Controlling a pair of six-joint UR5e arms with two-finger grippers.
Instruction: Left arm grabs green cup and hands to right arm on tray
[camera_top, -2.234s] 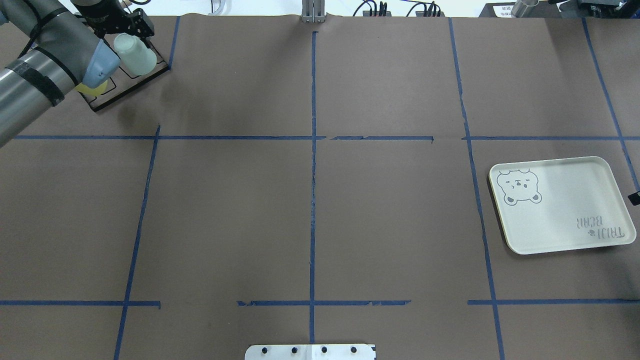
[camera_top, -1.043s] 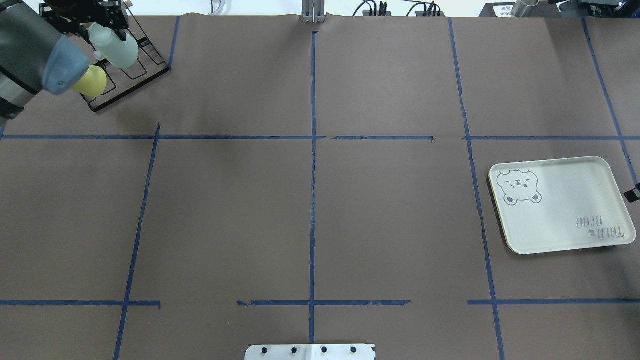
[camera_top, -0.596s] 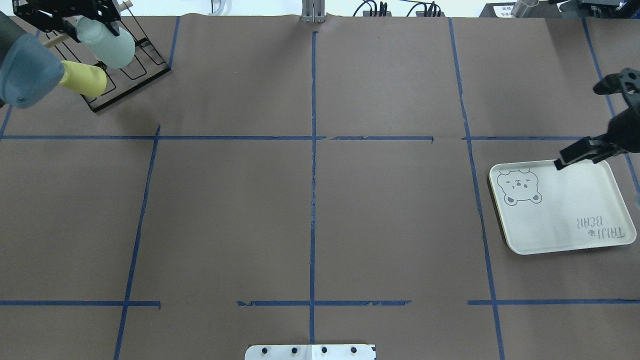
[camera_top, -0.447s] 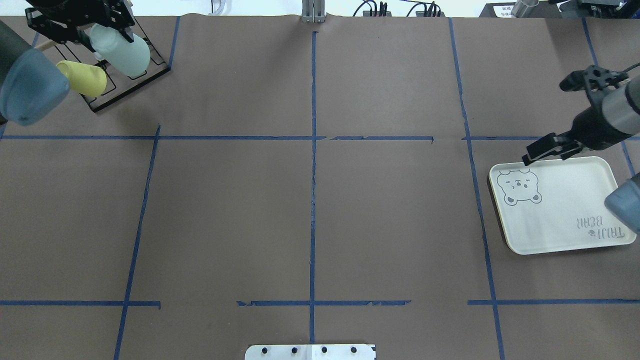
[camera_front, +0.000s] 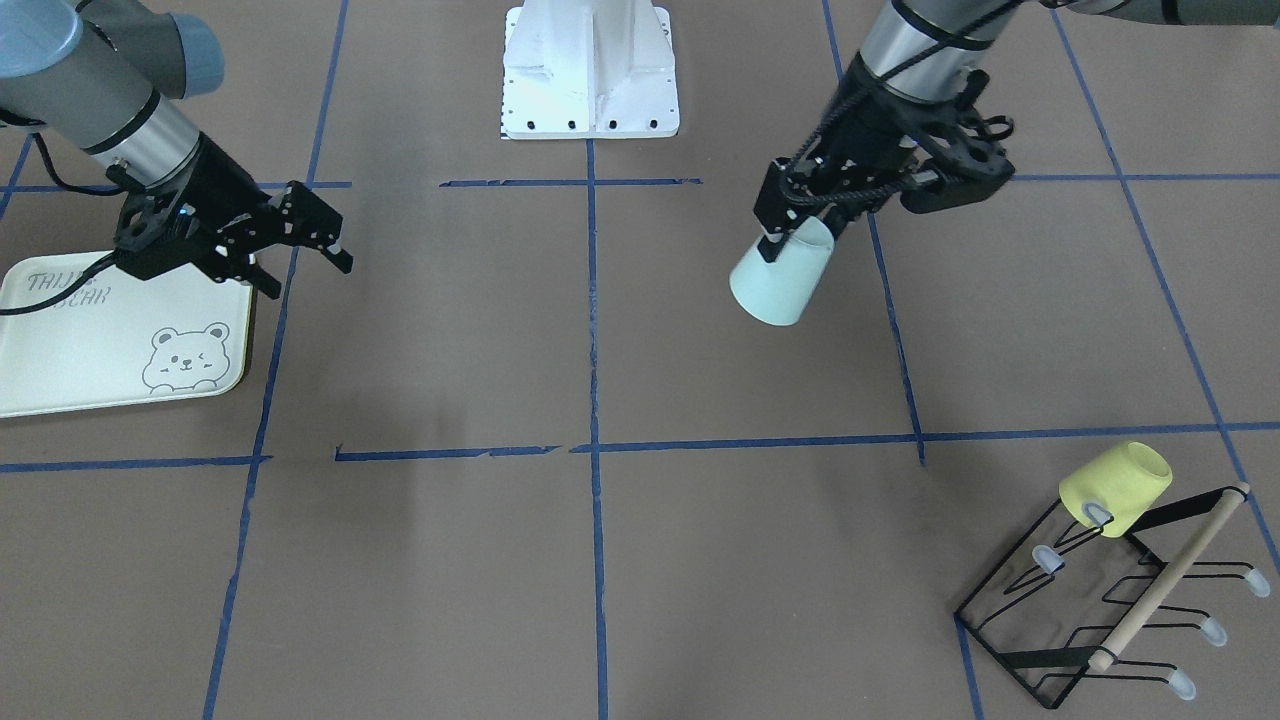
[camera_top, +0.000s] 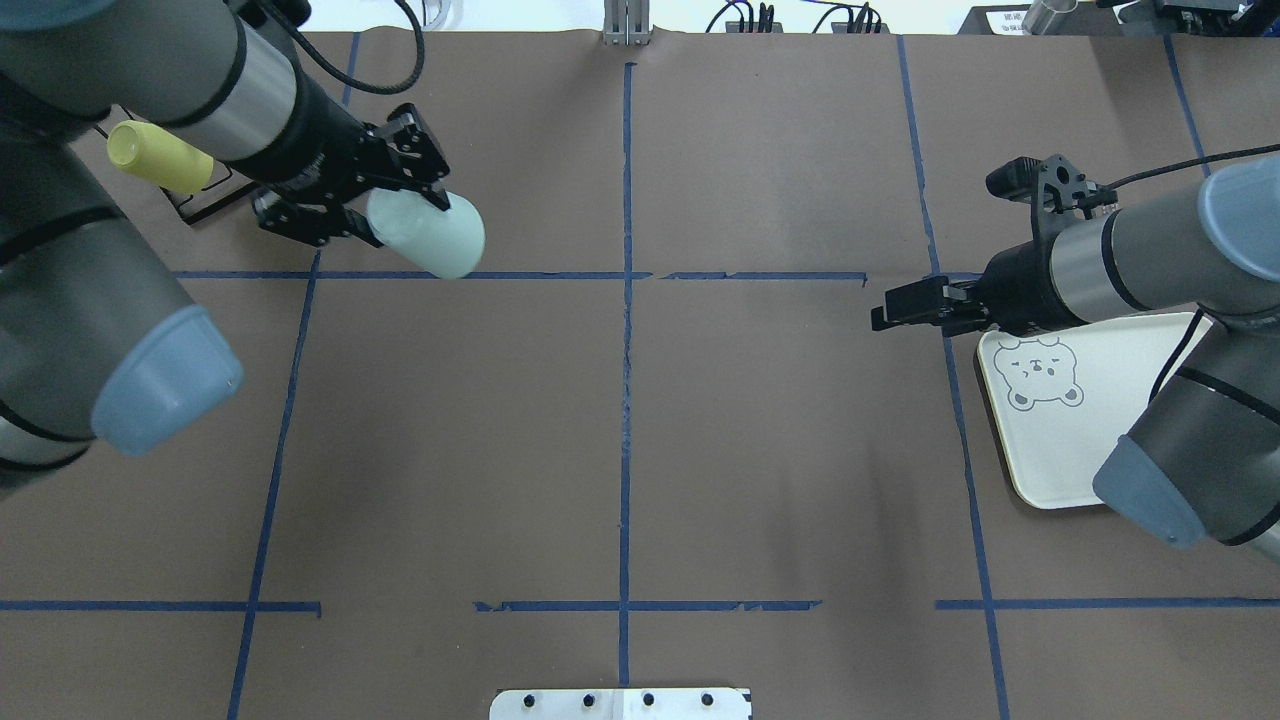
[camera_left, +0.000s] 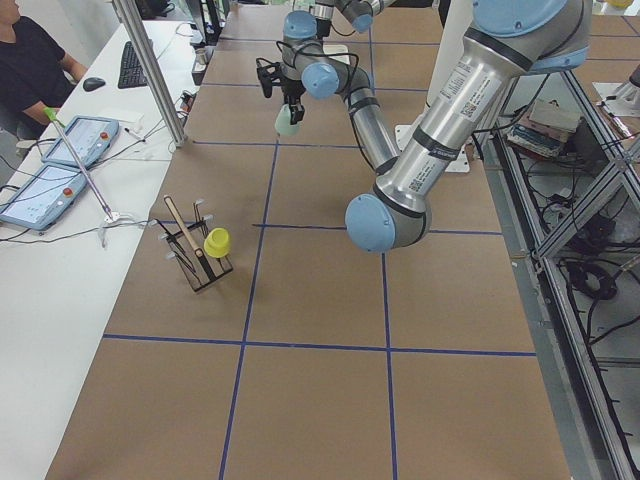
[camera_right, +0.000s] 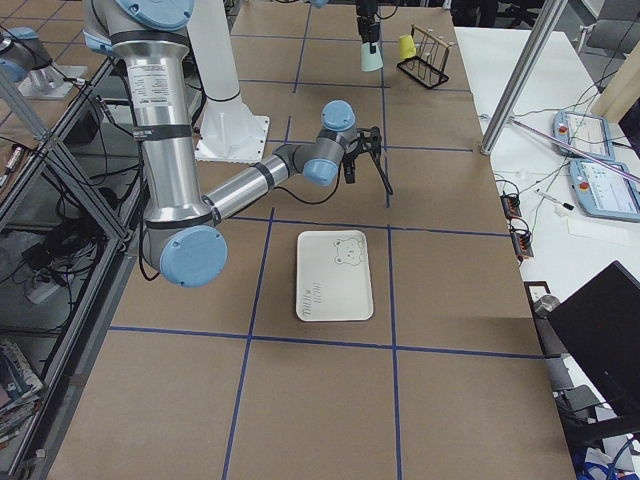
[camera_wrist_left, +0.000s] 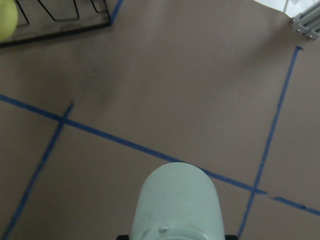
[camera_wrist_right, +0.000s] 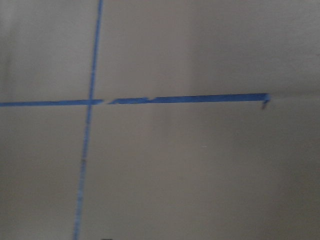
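My left gripper (camera_top: 395, 215) is shut on the green cup (camera_top: 430, 237) and holds it tilted above the table, left of the centre line; the cup also shows in the front view (camera_front: 778, 280) and the left wrist view (camera_wrist_left: 177, 205). My right gripper (camera_top: 890, 312) is open and empty, above the table just beyond the far left corner of the tray (camera_top: 1080, 450). In the front view its fingers (camera_front: 335, 250) stand apart next to the tray (camera_front: 90, 340). The two grippers are far apart.
A yellow cup (camera_top: 160, 160) hangs on a black wire rack (camera_front: 1100, 610) at the far left corner. Blue tape lines cross the brown table cover. The robot's white base plate (camera_top: 620, 703) sits at the near edge.
My left gripper has carried the green cup off the rack and rightward toward the centre line. My right arm has come in from the right edge and moved left past the tray's corner.
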